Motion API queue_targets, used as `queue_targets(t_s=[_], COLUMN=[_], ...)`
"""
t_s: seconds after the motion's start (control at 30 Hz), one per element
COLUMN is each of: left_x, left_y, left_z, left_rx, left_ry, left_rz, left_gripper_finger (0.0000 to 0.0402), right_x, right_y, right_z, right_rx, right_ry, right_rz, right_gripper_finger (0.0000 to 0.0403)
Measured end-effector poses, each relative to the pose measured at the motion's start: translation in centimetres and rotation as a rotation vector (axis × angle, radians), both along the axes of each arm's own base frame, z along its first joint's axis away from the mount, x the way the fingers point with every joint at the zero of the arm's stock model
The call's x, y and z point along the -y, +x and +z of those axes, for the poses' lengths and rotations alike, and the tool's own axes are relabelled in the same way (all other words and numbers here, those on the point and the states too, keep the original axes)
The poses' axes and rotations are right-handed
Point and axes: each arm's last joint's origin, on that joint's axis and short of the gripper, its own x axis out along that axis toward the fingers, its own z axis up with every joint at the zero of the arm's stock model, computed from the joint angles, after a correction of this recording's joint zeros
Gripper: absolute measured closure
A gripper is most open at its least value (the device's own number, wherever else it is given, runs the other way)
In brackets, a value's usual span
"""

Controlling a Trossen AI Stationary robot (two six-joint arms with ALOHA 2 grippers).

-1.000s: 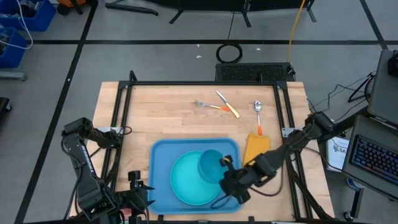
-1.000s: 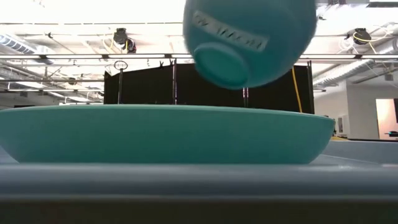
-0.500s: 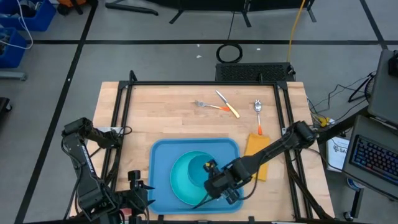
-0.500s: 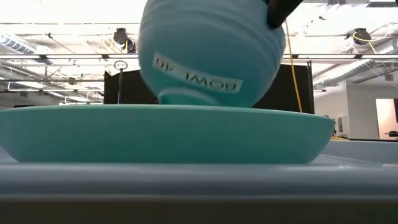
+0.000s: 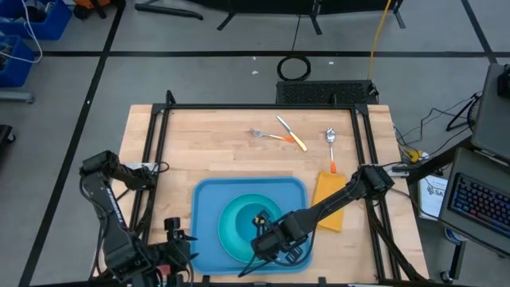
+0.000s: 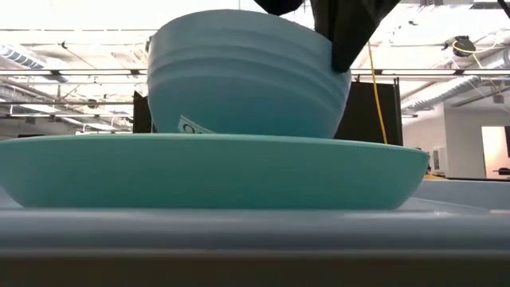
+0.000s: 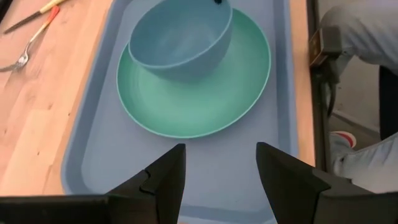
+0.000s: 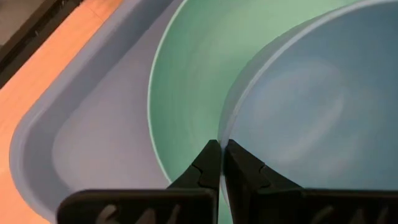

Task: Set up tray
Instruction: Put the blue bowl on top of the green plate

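Bowl going onto the plate, cutlery and napkin yet to join the tray

The right hand (image 8: 221, 163) is pinching the rim of the ridged pale-blue bowl (image 7: 179, 38), its fingers pressed together on the thin wall, holding the bowl on or just above the round turquoise plate (image 7: 199, 99). That glossy, shallow plate is sitting inside the tray (image 5: 209, 209), a big light-blue plastic rectangle with rounded corners and a raised rim, lying at the near edge of the pale wooden surface (image 5: 207, 143). The left hand (image 7: 217, 180) is waiting over the tray's left edge, fingers spread, gripping nothing. By my reading, roughly halfway: the yellow napkin (image 5: 331, 201) is lying just beside the tray, and the fork (image 5: 263, 135), knife (image 5: 291, 132) and spoon (image 5: 331, 148) are lying well apart on the wood.
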Motion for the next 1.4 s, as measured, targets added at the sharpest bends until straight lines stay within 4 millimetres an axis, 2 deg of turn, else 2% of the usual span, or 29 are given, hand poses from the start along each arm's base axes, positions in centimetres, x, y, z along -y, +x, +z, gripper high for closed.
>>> queue_targets(t_s=[0.2, 0.57, 0.87, 1.4], left_x=[-0.1, -0.1, -0.1, -0.1], left_y=[-0.1, -0.1, -0.1, -0.1], left_z=[-0.6, -0.6, -0.6, -0.6], left_rx=[-0.012, -0.012, -0.012, -0.012], left_ry=[0.004, 0.005, 0.005, 0.005], left_rz=[0.007, 0.005, 0.005, 0.004], left_gripper_finger=[0.0202, 0.0202, 0.0202, 0.0202], right_x=[-0.1, -0.5, -0.6, -0.8], right_y=[0.0, 0.5, 0.5, 0.8], right_z=[0.0, -1.6, -1.7, -1.6], right_rx=[0.011, -0.018, -0.022, 0.042], right_ry=[-0.021, -0.010, 0.007, -0.031], right_rz=[0.028, 0.062, 0.065, 0.013], right_gripper_finger=[0.0403, 0.0403, 0.0402, 0.0353])
